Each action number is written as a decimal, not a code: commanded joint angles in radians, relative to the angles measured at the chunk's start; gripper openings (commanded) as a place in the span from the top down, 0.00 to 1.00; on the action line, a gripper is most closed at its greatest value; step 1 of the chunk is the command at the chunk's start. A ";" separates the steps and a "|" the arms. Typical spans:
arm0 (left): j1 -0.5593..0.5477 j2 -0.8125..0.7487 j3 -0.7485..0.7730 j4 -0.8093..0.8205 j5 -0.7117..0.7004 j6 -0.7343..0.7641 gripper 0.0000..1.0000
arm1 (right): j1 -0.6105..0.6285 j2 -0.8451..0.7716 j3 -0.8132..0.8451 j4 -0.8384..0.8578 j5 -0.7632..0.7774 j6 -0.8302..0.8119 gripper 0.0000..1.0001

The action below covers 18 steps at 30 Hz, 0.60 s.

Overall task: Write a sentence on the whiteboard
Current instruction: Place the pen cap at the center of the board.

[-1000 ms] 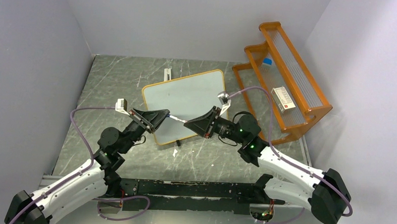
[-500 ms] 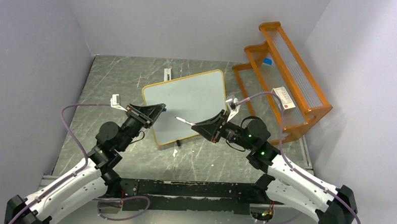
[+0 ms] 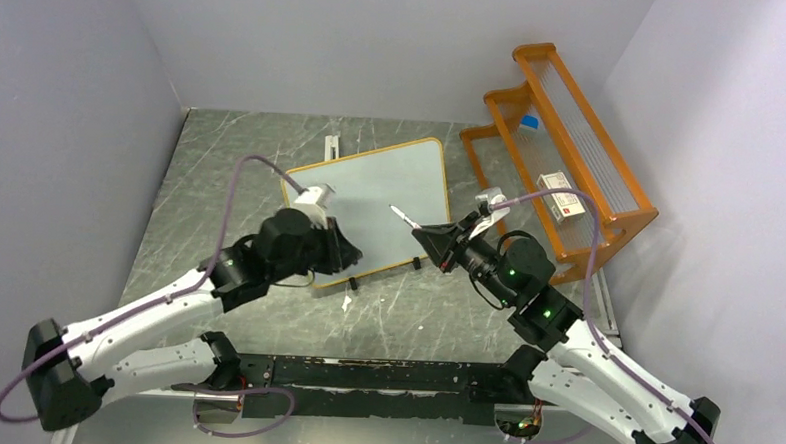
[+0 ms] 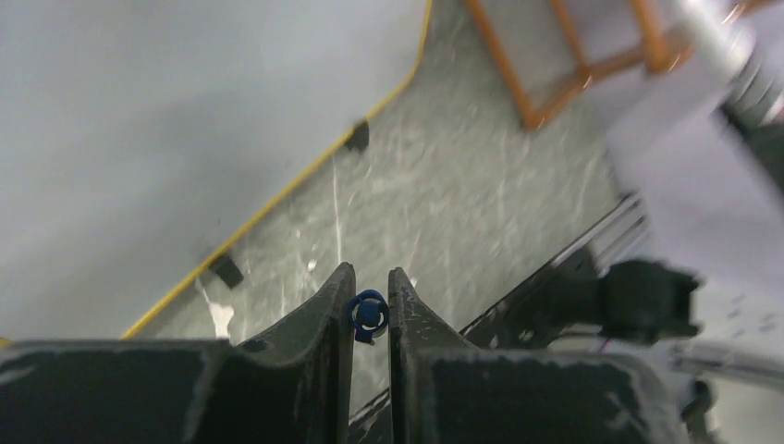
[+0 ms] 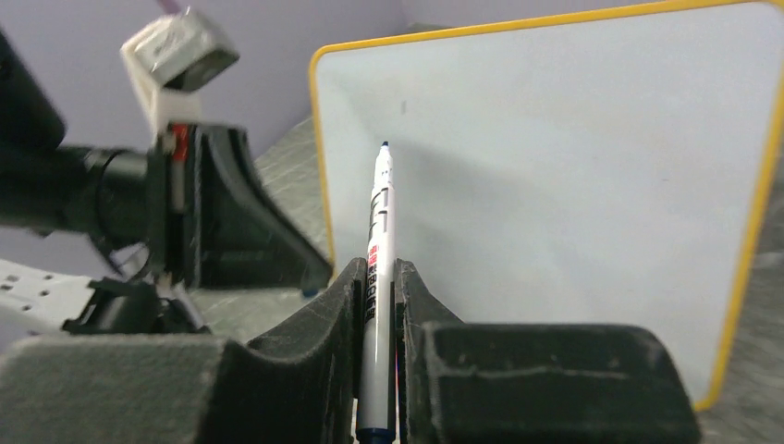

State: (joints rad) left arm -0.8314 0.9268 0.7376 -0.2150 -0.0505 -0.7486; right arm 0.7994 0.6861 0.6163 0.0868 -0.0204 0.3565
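Observation:
The whiteboard stands propped up mid-table, white with a thin orange frame and black clip feet; its surface looks blank. My right gripper hovers off the board's near right corner, shut on a white marker. The marker points its bare dark tip out toward the whiteboard, beyond my right gripper. My left gripper hangs over the board's near edge, aimed mostly sideways. In the left wrist view, my left gripper is shut on a small blue cap, with the whiteboard upper left.
An orange wooden rack stands at the right and holds a white box and a blue-topped item. A small white scrap lies just in front of the board. A white piece rests behind its far left corner.
The grippers, joined end to end along the marker a second ago, have parted. My left arm swung over the board's near edge with the cap. My right gripper drew back right with the uncapped marker.

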 commanded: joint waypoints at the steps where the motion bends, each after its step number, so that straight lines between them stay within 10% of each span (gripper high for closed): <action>1: -0.166 0.096 0.114 -0.199 -0.129 0.139 0.95 | -0.005 -0.037 0.051 -0.105 0.147 -0.091 1.00; 18: -0.433 0.663 0.356 -0.431 -0.227 0.222 0.95 | -0.005 -0.142 0.065 -0.207 0.395 -0.139 1.00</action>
State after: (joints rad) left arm -1.2522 1.5223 1.0363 -0.5739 -0.2619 -0.5705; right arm 0.7982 0.5766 0.6601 -0.1081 0.2955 0.2363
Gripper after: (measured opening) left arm 0.189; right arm 0.166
